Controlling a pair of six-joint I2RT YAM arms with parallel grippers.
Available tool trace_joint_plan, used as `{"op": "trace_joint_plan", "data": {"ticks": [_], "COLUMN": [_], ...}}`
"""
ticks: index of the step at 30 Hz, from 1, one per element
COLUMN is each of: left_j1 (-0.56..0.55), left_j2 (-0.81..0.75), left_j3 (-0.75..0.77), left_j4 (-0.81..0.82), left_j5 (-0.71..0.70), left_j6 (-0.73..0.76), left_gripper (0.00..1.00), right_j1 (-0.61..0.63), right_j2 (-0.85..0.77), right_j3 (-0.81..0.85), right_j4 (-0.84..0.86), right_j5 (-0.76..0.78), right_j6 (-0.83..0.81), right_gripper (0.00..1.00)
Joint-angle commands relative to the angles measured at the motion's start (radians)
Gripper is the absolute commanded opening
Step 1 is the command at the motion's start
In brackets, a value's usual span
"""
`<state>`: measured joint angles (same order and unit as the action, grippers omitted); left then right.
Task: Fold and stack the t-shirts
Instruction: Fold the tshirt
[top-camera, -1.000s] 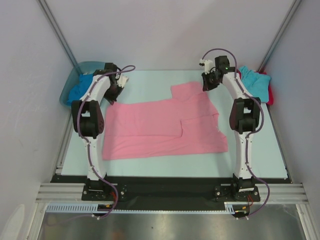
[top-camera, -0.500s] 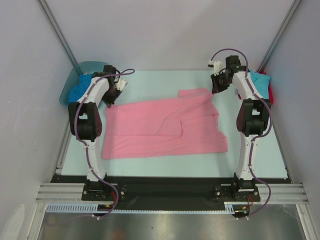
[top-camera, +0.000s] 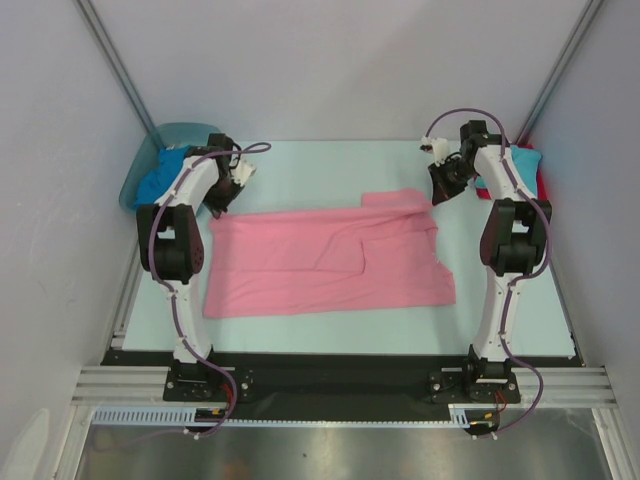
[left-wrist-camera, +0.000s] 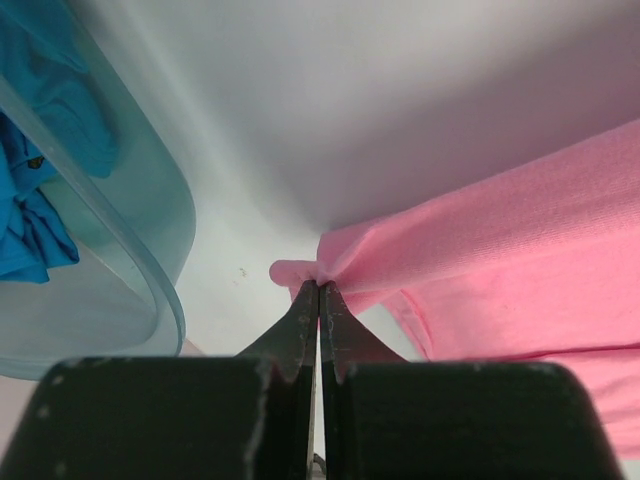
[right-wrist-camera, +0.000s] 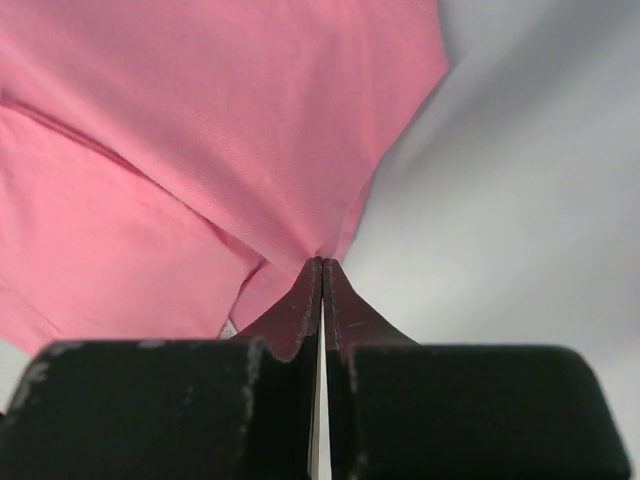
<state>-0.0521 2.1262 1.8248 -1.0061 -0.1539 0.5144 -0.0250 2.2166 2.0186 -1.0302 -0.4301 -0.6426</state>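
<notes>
Holding the royal blue t-shirt (top-camera: 160, 178), the translucent tub (top-camera: 172, 130) sits at the far left corner of the table (top-camera: 300, 165), while the left gripper (left-wrist-camera: 319, 287) and right gripper (right-wrist-camera: 322, 262) each pinch a far corner of the pink t-shirt (top-camera: 330, 262) spread mid-table.

The right arm (top-camera: 510, 235) is hiding most of the turquoise t-shirt (top-camera: 527, 158) and the red t-shirt (top-camera: 541, 188) next to it; the tub (left-wrist-camera: 140, 210) is running off the left wrist view's edge.
</notes>
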Motion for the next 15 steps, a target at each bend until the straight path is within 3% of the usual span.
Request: {"op": "trace_joint_plan", "data": {"ticks": [1, 7, 15], "left_j1": [0.011, 0.012, 0.012], "left_j2": [-0.075, -0.087, -0.060], "left_j3": [-0.007, -0.009, -0.015], "left_j4": [-0.003, -0.014, -0.152], "left_j5": [-0.029, -0.019, 0.060], "left_j6": [0.036, 0.078, 0.162], "left_gripper": [0.00, 0.01, 0.00], "right_j1": [-0.013, -0.013, 0.002], "right_j2": [-0.066, -0.063, -0.003], "right_j3": [-0.020, -0.012, 0.046], "right_j4": [-0.080, -0.140, -0.313], "right_j5": [0.005, 0.007, 0.028], "right_j6": [-0.084, -0.135, -0.238], "right_gripper": [0.00, 0.00, 0.00]}}
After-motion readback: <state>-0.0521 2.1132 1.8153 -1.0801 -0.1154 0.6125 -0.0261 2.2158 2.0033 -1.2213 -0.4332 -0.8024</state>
